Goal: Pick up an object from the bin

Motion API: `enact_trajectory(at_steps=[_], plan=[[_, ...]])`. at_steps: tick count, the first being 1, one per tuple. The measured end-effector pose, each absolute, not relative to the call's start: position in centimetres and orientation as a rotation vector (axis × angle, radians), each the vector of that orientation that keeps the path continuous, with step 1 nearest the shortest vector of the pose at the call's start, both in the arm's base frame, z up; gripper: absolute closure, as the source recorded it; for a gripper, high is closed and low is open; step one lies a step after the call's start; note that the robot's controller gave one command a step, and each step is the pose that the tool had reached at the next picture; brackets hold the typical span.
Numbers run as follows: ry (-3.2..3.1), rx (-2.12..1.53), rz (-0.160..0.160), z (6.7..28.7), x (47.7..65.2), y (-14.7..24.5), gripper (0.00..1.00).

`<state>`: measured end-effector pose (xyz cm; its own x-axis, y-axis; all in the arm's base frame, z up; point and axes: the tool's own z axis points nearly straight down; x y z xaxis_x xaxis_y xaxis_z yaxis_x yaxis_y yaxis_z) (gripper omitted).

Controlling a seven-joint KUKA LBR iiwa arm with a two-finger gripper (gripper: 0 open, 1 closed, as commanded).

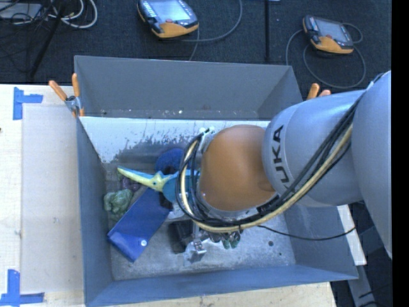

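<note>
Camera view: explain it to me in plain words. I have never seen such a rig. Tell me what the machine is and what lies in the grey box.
The big grey shape is a robot arm reaching in from the right into a grey metal bin. The single camera looks down from above, a little to one side. The orange dome and the looped cables are parts of the arm's wrist. Under them is its tool, the part that grasps, low over the bin's floor near the front. Whether it holds anything cannot be made out. To its left lies a small heap: a flat blue pouch, a yellow and teal pointed toy, a round blue thing and a lumpy green thing.
</note>
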<state>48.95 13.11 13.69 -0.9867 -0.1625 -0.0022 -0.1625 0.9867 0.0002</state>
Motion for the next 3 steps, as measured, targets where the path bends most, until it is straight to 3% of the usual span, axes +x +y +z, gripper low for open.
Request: enact_trajectory(at_steps=[1,2,3], plan=[[3.074,-0.579,0.008,7.8,49.6,12.6,1.00],[3.074,-0.578,0.008,7.8,49.6,12.6,1.00],[3.082,-0.649,-0.001,20.0,49.3,12.7,1.00]])
